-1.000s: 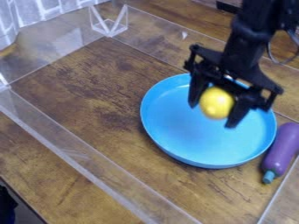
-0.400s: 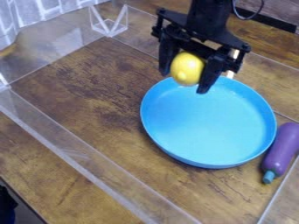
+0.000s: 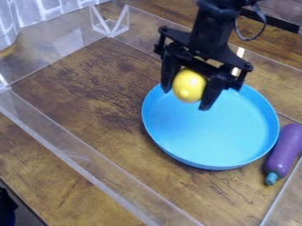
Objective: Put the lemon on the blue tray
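"Currently, where is the lemon (image 3: 189,85) to be found?"

"It is seen at the gripper (image 3: 192,79), set between the dark fingers, in front of the upper left part of the blue tray (image 3: 210,134)."

"Is it being held?"

"Yes, it is held there, with the fingers parted around it by the fruit's own width. A dark finger is seen on either side, and the yellow surface is left showing in the middle."

"Is the tray being touched by the lemon?"

"That cannot be told from this view. The tray's far rim is partly covered by the gripper and the fruit, and no gap can be judged."

"How is the tray placed?"

"It is laid flat on the wooden table (image 3: 88,97), with its bright blue inside turned up. Its right side is neighboured by a purple eggplant-shaped toy (image 3: 284,152), which is laid lengthwise near the rim, its blue-green end pointed toward the bottom of the view."

"And at the upper left?"

"A small clear-edged stand (image 3: 111,21) is seen there, well apart from the tray."
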### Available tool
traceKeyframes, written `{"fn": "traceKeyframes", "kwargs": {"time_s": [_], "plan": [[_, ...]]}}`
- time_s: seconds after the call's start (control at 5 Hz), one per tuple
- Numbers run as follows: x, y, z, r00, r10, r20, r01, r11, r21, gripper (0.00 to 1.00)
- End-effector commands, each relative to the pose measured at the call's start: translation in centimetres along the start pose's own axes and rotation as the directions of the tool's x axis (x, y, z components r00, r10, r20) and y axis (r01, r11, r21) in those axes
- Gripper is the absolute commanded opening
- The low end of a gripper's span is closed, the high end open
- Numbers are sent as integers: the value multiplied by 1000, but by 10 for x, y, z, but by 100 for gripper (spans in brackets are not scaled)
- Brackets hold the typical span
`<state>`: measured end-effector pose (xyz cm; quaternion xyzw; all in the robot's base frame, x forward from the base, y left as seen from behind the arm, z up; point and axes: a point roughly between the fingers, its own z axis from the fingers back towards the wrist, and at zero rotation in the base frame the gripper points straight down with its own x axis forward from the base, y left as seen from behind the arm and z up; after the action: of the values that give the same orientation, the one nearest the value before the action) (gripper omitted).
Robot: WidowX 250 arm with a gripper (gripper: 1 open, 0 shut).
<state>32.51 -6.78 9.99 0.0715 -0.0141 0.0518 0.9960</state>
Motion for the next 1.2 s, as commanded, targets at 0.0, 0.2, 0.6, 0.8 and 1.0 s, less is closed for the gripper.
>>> {"fn": "traceKeyframes", "kwargs": {"time_s": [0.0,0.2,0.6,0.8,1.0], "plan": [[9,-3,3,997,70,20,-70,998,-9,0],[17,-2,-8,988,152,0,-152,988,1,0],[19,6,-31,970,241,-27,-241,971,6,100],[18,18,-22,965,262,-31,-262,965,4,100],[20,25,-31,947,318,-49,-318,948,5,100]]}}
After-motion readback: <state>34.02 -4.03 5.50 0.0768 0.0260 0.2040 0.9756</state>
